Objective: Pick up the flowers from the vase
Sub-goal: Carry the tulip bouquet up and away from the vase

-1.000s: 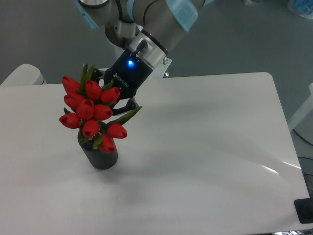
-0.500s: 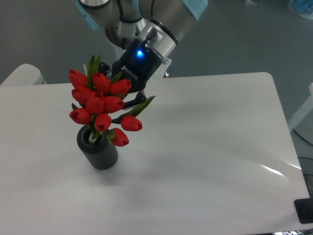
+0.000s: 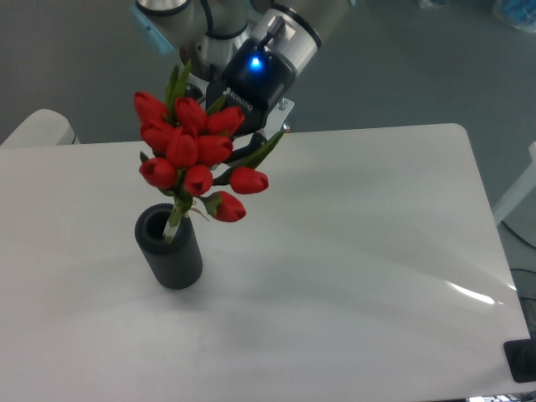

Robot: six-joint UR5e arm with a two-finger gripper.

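Note:
The flowers point(image 3: 191, 151), a bunch of red tulip buds with green leaves, hang tilted above the vase point(image 3: 170, 250). Their pale stems point(image 3: 175, 219) still reach into the vase's round mouth. The vase is a dark ribbed cylinder standing upright on the white table point(image 3: 352, 251). My gripper point(image 3: 219, 159) is behind the bunch, its black body with a blue light above and to the right of the buds. Its fingers are mostly hidden by buds and leaves, and it is shut on the flowers.
The table's right edge and rounded far corner point(image 3: 459, 130) lie to the right. A white rounded object point(image 3: 38, 127) sits past the table's far left corner. A dark object point(image 3: 521, 358) is at the lower right edge.
My gripper has risen and moved right with the flowers. The bunch has lifted higher above the vase mouth so that the stems show. The vase has stayed put.

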